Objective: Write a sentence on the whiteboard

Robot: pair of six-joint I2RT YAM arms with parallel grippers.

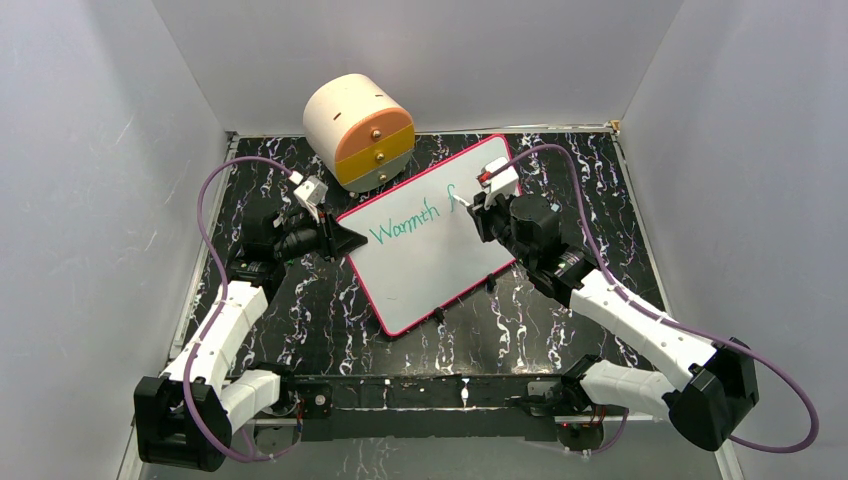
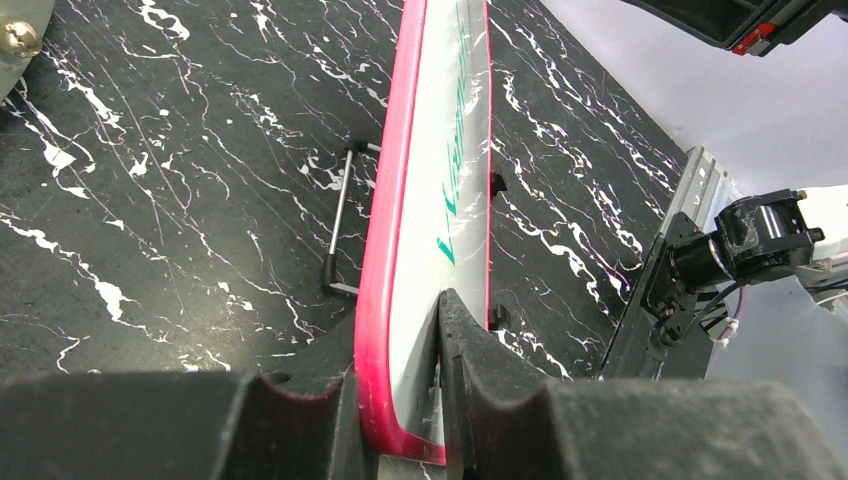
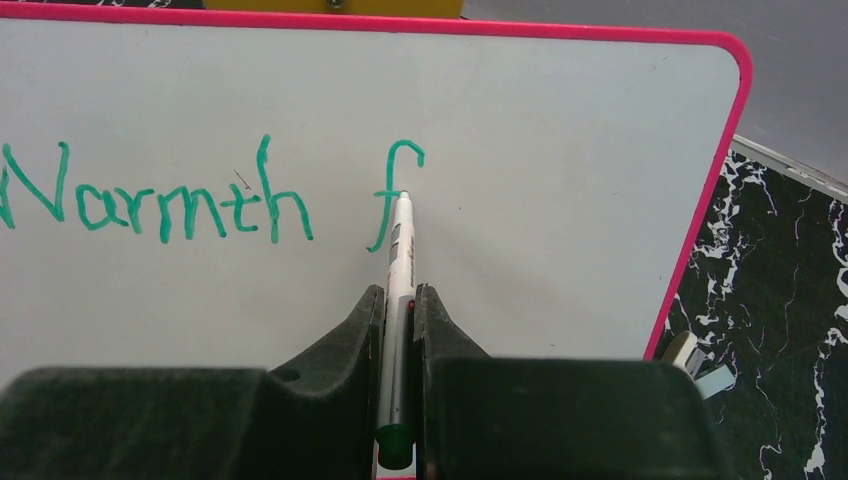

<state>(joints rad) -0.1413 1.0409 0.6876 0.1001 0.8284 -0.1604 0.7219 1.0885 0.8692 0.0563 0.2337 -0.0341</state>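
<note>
My left jaws are clamped on the pink rim of the whiteboard at its left corner. My right jaws are closed tight on a white pen, and its tip rests on the stem of a lone letter f.

The whiteboard sits in the middle of the black marbled bench, turned at an angle, with one corner reaching toward the far edge. The green writing reads "Warmth f" along its upper part, and the lower half is blank.

A cream and orange drum stands at the far edge, left of centre, just beside the board's far rim. Grey walls close in on the left, right and far edges. Bare bench runs along the near edge between the board and my arm bases, and along the right edge. A purple cable loops out over the left edge.

Small black clips line the board's near rim. A thin wire bracket props up the board from behind.

From above, my right arm covers the board's right end and my left jaws hide the corner they grip. I cannot tell how steeply the board tilts. In the left wrist view the writing is seen edge-on and is unreadable. In the right wrist view the first letter is cut off at the frame's left side.
</note>
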